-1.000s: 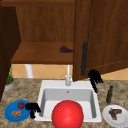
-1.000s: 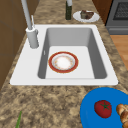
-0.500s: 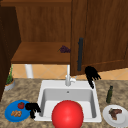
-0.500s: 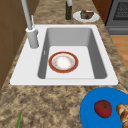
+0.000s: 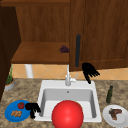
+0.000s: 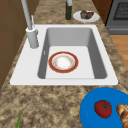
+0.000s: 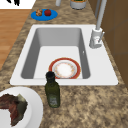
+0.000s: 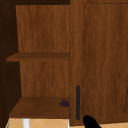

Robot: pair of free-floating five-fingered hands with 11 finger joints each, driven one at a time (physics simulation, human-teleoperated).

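My right hand (image 5: pixel 88 70) hovers open, fingers spread and pointing down, just under the bottom edge of the nearly closed right cabinet door (image 5: pixel 102 32) and a little right of its dark vertical handle (image 5: pixel 78 50). Its top shows by the handle (image 8: pixel 78 102) as the right hand (image 8: pixel 90 122). The left cabinet door stands open, and a purple bunch of grapes (image 5: pixel 64 49) lies on the lower shelf (image 5: pixel 37 53). My left hand (image 5: pixel 32 108) hangs open with relaxed fingers at the right rim of the blue plate (image 5: pixel 10 113); a hand (image 7: pixel 15 2) shows beyond that plate.
A white plate with a red rim (image 6: pixel 63 62) sits in the white sink (image 5: pixel 42 90) below the faucet (image 5: pixel 68 77). The blue plate carries a tomato (image 6: pixel 103 108) and bread (image 5: pixel 16 113). A dark bottle (image 7: pixel 52 91) and a white plate (image 7: pixel 35 107) with steak stand right. A potted plant (image 5: pixel 9 80) stands far left.
My right hand has risen and drifted left, from beside the faucet toward the bottom of the cabinet door handle. The left hand has stayed still.
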